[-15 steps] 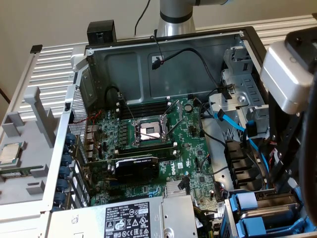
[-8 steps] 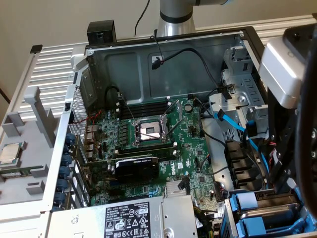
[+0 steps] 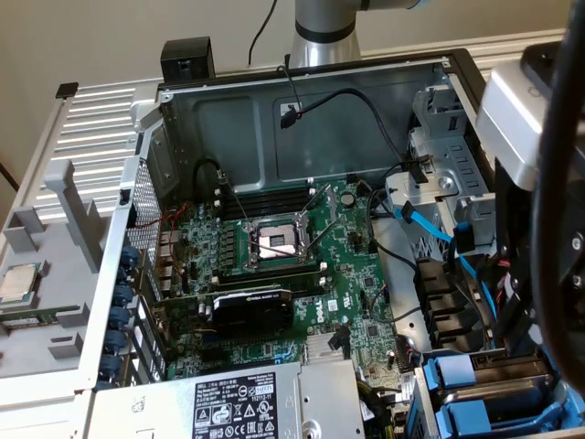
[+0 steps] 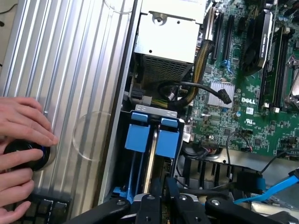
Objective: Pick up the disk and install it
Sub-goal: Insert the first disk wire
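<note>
Pincer [image 4: 161, 189] is empty, by appearance, and close to the blue-framed disk [image 4: 142, 137], which is standing in the drive bay [image 4: 120, 154] beside the motherboard [image 4: 233, 107]. Good seating is likely requiring a carrier kept square to the bay walls, pressed straight, clear of the blue cable [image 4: 275, 186].

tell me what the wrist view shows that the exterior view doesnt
Wrist view: a person's hand on a round black device, and the gripper close to the blue drive carriers.
Exterior view: a loose processor chip lying on the grey side panel, and the arm's silver column behind the case.
Both: the blue drive carriers, the Dell motherboard and the power supply.
</note>
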Robot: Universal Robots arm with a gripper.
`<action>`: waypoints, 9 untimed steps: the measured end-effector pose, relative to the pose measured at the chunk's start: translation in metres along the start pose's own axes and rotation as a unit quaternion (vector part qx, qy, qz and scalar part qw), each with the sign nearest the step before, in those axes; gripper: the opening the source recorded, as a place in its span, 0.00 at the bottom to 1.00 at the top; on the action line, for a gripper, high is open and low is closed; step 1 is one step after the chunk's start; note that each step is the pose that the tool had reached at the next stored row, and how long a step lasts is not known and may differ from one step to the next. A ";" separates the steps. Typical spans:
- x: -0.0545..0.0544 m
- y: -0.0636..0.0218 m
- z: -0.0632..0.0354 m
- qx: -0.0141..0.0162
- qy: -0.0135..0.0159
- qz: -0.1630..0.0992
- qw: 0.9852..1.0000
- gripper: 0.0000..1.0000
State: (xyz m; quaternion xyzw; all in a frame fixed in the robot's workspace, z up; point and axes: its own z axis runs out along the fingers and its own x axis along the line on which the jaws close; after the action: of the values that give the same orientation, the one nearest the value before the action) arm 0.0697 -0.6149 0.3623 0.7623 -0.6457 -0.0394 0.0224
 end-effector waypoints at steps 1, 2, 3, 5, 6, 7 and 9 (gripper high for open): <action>-0.002 -0.0005 0.0000 0.000 0.002 0.000 1.000 0.17; -0.005 -0.0011 0.0000 -0.001 0.006 0.000 1.000 0.17; -0.007 -0.0016 0.0001 -0.003 0.010 0.001 1.000 0.17; -0.011 -0.0021 0.0001 -0.007 0.019 0.002 1.000 0.17; -0.013 -0.0025 0.0003 -0.010 0.025 0.002 1.000 0.17; -0.015 -0.0028 0.0003 -0.013 0.032 0.003 0.999 0.17; -0.018 -0.0035 0.0004 -0.017 0.047 0.005 0.999 0.17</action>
State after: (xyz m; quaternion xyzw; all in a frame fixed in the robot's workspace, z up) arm 0.0702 -0.5965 0.3622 0.7599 -0.6466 -0.0140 0.0657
